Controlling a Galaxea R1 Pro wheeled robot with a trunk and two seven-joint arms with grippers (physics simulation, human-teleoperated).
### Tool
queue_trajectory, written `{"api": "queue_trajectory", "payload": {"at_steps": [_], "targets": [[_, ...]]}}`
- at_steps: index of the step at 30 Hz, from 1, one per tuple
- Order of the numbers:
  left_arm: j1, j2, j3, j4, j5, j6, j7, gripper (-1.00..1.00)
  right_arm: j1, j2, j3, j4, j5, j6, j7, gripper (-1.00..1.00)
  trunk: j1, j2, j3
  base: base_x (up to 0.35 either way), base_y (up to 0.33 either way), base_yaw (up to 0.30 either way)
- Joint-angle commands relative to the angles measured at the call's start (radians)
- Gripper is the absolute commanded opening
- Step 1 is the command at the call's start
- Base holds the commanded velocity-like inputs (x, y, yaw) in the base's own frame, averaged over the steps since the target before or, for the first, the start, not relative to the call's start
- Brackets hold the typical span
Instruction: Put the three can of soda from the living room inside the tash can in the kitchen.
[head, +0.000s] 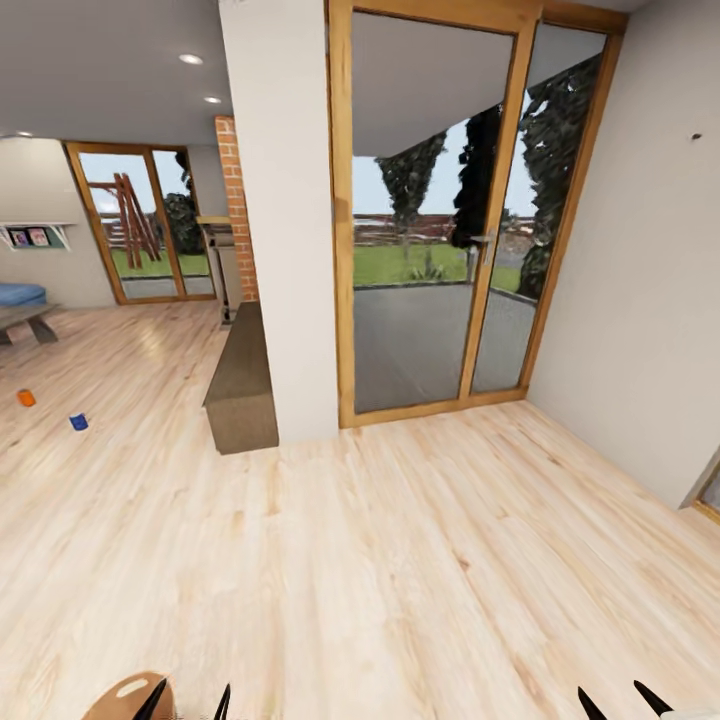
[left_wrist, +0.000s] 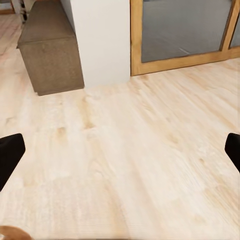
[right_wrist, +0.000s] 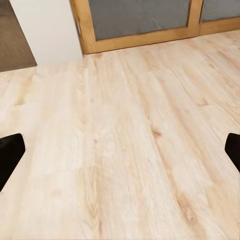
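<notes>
- A wide stretch of light plank floor (head: 420, 560) runs from the robot to the glass door (head: 440, 220) ahead, with nothing standing on it.
- The floor is bounded on the right by a plain wall (head: 640, 280), and ahead by the door's wooden frame and a white pillar (head: 285, 220).
- A low brown bench (head: 243, 385) lies along the pillar's left side, its near end jutting onto the floor; left of it the floor opens into the farther room.
- Two soda cans stand on that farther floor, far left: an orange can (head: 26, 398) and a blue can (head: 78, 422), near each other but apart, well away from the bench.
- Beyond them a blue sofa (head: 20, 293) edge and a low table (head: 28, 320) sit at the left border, with a second glass door (head: 140, 220) and a brick column (head: 237, 205) behind.
- A round brown-lined bin (head: 125, 695) shows at the bottom edge beside the left gripper (head: 186, 702); only part of its rim is visible, and whether anything is inside cannot be told.
- Left gripper: in the left wrist view its fingers (left_wrist: 10, 155) sit at opposite borders, spread wide, bare floor between them and nothing held.
- Right gripper (head: 625, 700): its fingers (right_wrist: 10, 152) are likewise spread wide over bare floor, empty.
</notes>
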Motion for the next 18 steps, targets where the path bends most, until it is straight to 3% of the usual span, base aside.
{"api": "queue_trajectory", "payload": {"at_steps": [1, 8, 18], "targets": [[0.0, 0.0, 0.0, 0.0, 0.0, 0.0, 0.0, 1.0, 0.0, 0.0, 0.0, 0.0, 0.0, 0.0, 0.0, 1.0, 0.0, 0.0, 0.0, 0.0, 0.0, 0.247], [0.0, 0.0, 0.0, 0.001, 0.0, 0.0, 0.0, 1.0, 0.0, 0.0, 0.0, 0.0, 0.0, 0.0, 0.0, 1.0, 0.0, 0.0, 0.0, 0.0, 0.0, 0.226], [0.0, 0.0, 0.0, 0.002, 0.0, 0.0, 0.0, 1.0, 0.0, -0.001, 0.0, 0.0, 0.013, -0.001, -0.024, 1.0, 0.0, 0.0, 0.0, 0.0, 0.0, 0.032]]}}
